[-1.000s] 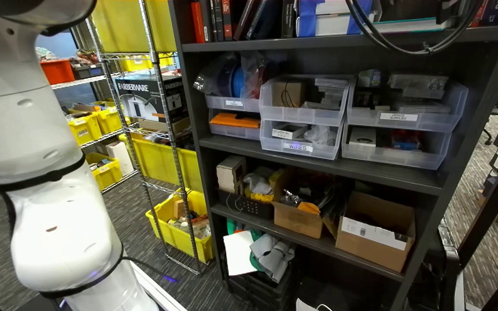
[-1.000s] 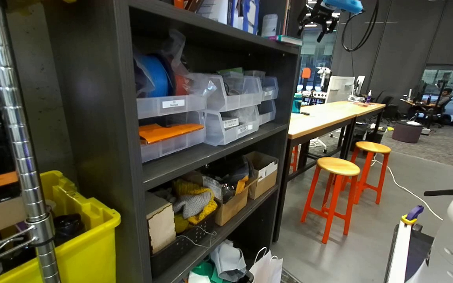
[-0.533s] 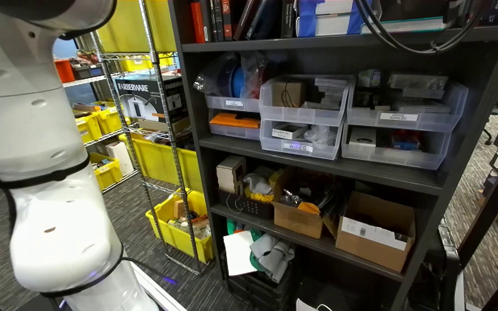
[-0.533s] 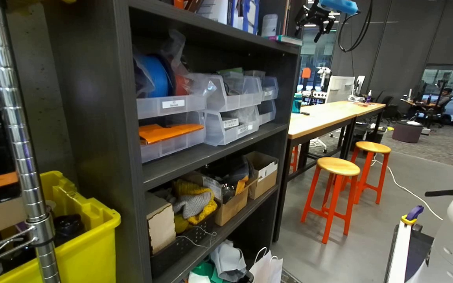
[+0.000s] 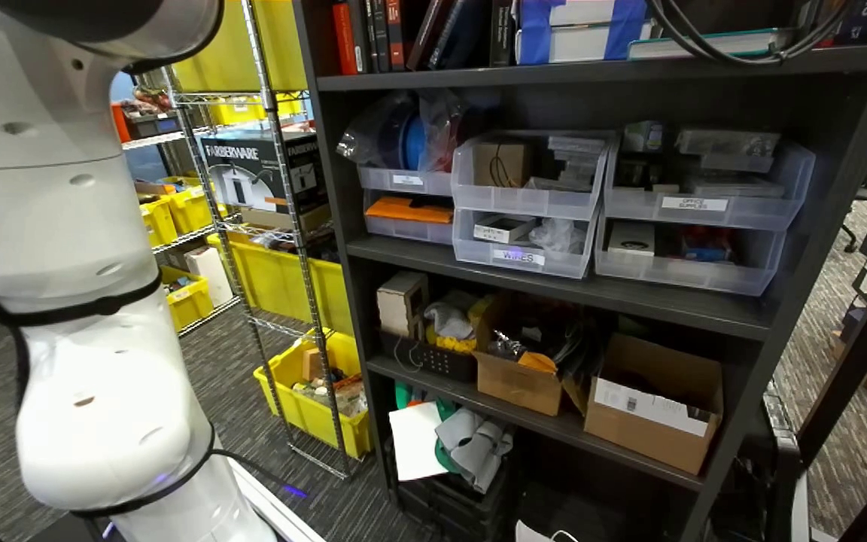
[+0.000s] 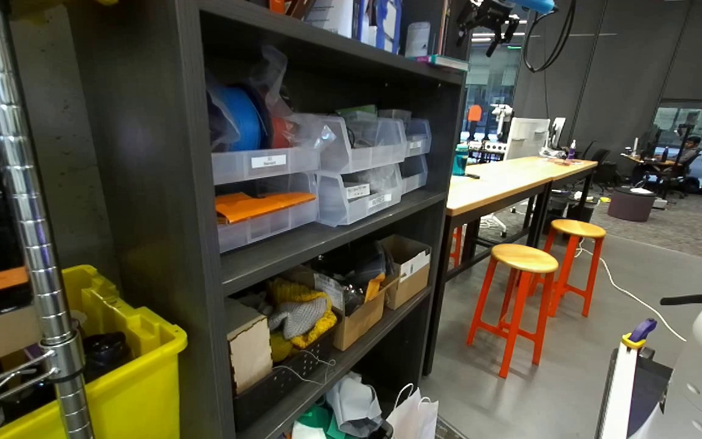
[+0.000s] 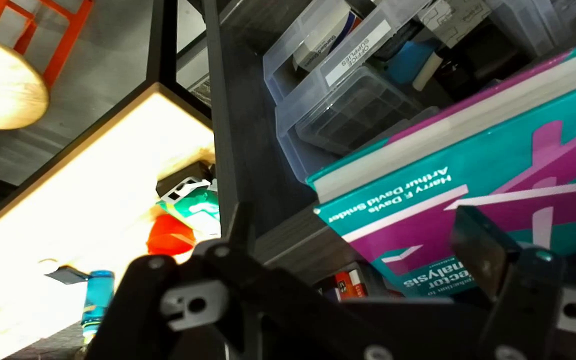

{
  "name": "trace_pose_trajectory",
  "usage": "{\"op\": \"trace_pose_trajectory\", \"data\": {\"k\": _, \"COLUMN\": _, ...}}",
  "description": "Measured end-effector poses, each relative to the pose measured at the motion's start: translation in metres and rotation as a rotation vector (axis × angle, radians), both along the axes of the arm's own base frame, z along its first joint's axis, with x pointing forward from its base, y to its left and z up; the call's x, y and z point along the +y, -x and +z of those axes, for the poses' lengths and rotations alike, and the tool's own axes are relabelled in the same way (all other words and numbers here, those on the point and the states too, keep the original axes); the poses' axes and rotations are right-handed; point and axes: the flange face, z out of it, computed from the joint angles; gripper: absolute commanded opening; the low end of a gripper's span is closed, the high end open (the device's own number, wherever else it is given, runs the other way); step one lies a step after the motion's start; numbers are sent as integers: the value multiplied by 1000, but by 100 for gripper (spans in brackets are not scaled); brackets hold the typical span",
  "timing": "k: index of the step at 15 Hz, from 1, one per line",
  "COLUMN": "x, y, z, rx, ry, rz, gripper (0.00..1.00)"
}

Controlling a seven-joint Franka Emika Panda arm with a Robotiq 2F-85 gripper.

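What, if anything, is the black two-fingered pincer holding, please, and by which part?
Nothing is held; the pincer stands open, with the teal-and-purple hardcover book beyond it.

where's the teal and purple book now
In the wrist view, the book lies right of centre, near the open gripper, on the shelf above the office supplies bin.

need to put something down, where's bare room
Looks bare: the nearer orange stool's round wooden seat; the pale wooden tabletop edge beside it. Crowded: the dark shelf holding clear plastic bins, and around the black gripper, by a teal hardcover book.
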Motion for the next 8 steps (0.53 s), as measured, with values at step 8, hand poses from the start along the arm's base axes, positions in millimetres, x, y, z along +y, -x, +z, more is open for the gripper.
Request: {"op": "trace_pose_trajectory", "data": {"k": 8, "x": -12, "y": -10, "z": -15, "rx": -28, "ry": -50, "rz": 29, "gripper": 100}}
